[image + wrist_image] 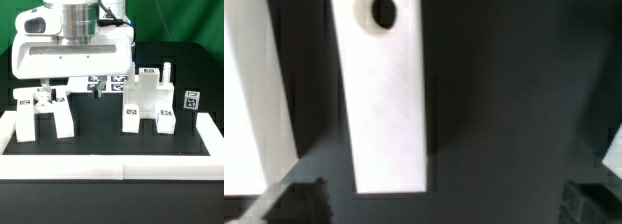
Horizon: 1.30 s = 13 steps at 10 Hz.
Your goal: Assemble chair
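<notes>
Chair parts point(150, 100): two blocks apart, exterior view | wrist view only: holed white slat point(388, 110) | fingers point(295, 203) spread, holding nothing

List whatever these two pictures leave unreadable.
1. Exterior view: the gripper and its wide body hide the table and any parts behind them.
2. Exterior view: the tags on the larger chair block are too small to read.
3. Wrist view: the long white piece is blurred and cut off by the top edge, so which chair part it is cannot be told.

chair parts point(148, 98): white plastic, smooth matt | table point(100, 128): black, matt | rail point(110, 166): white, smooth
</notes>
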Each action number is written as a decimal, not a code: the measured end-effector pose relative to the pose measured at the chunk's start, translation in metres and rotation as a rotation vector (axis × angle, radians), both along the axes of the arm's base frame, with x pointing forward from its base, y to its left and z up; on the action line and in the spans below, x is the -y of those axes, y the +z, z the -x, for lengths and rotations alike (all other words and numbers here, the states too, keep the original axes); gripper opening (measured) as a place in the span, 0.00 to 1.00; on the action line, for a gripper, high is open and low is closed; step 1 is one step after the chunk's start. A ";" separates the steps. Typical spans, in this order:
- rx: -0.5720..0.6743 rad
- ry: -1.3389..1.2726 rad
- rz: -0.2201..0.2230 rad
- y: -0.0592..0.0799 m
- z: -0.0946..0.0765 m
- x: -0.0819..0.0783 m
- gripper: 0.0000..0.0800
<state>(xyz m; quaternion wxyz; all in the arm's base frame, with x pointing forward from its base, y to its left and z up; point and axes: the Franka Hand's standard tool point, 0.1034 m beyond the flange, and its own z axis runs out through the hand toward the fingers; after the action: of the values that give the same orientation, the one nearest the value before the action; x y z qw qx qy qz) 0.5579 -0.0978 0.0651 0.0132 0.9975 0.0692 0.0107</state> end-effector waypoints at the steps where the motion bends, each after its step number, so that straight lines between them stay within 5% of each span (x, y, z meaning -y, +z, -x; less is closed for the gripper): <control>1: 0.000 0.001 0.000 0.000 0.000 0.000 0.81; 5: -0.012 0.137 0.005 -0.005 0.006 0.014 0.81; 13: -0.032 0.155 0.004 -0.018 0.009 0.011 0.81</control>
<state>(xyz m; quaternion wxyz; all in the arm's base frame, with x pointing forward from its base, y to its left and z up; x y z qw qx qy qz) 0.5492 -0.1091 0.0474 0.0133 0.9891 0.1464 -0.0041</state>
